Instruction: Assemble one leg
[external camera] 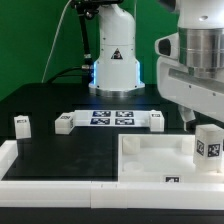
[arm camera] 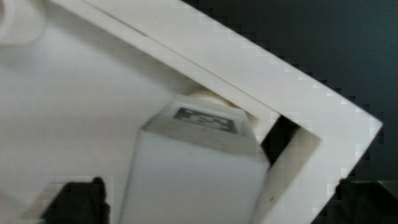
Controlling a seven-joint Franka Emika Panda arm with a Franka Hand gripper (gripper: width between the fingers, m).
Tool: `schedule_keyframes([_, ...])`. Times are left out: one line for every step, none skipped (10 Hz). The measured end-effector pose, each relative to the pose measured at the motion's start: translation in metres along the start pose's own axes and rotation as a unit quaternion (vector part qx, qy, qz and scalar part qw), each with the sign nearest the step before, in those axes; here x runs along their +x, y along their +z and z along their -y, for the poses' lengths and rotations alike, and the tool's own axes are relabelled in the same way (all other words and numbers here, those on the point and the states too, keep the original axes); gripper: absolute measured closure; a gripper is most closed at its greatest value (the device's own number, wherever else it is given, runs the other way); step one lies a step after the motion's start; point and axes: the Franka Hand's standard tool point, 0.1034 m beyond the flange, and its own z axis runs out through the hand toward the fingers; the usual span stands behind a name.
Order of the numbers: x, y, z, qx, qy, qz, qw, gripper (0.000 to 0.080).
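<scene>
The gripper (external camera: 205, 132) hangs at the exterior view's right edge, and its fingers (external camera: 187, 116) run down to a leg (external camera: 208, 146) with a black-and-white tag on its face. In the wrist view the dark fingertips (arm camera: 75, 198) sit on either side of that leg (arm camera: 199, 160), clear of its flanks, so the jaws are open around the post. The leg stands upright over the inner corner of the white tray (external camera: 150, 150), right against the raised rim; whether its foot touches the tray floor cannot be told. In the wrist view the tray's rim (arm camera: 267, 80) runs diagonally just beyond the leg's tagged end.

Outward from the gripper, at about nine o'clock across the black table (external camera: 40, 105), the marker board (external camera: 110, 118) lies flat with its two rows of tags. A white block (external camera: 64, 123) rests at one end of it and another white block (external camera: 155, 120) at the other. Farther toward nine o'clock a third white block (external camera: 21, 124) stands alone, well apart from the rest. At twelve o'clock from the board, the arm's white base (external camera: 113, 55) rises before the green backdrop (external camera: 30, 40).
</scene>
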Motion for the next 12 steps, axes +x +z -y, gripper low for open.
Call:
schedule_keyframes([-0.0028, 0.0002, 0.0020, -0.002, -0.060, -0.002, 0.998, 0.0151])
schedule_keyframes([-0.0070, 0.0008, 0.0047, -0.005, -0.100, -0.004, 0.995, 0.0150])
schedule_keyframes([-0.0094, 0.0014, 0.0061, -0.012, -0.171, -0.009, 0.985, 0.0150])
schedule_keyframes([-0.0109, 0.0021, 0.0066, -0.016, -0.233, -0.011, 0.972, 0.0150])
schedule_keyframes([-0.0099, 0.0023, 0.0058, -0.017, -0.273, -0.010, 0.962, 0.0150])
schedule_keyframes([-0.0075, 0.0020, 0.0041, -0.018, -0.341, -0.009, 0.940, 0.0150])
schedule_keyframes([-0.0048, 0.0017, 0.0022, -0.019, -0.397, -0.008, 0.917, 0.0150])
schedule_keyframes([-0.0035, 0.0016, 0.0013, -0.019, -0.436, -0.008, 0.900, 0.0150])
schedule_keyframes([-0.0030, 0.0015, 0.0009, -0.020, -0.471, -0.007, 0.882, 0.0150])
schedule_keyframes([-0.0022, 0.0014, 0.0004, -0.022, -0.501, -0.007, 0.865, 0.0150])
schedule_keyframes([-0.0022, 0.0014, 0.0004, -0.022, -0.501, -0.007, 0.865, 0.0150])
schedule_keyframes([-0.0022, 0.0014, 0.0004, -0.022, -0.500, -0.007, 0.866, 0.0150])
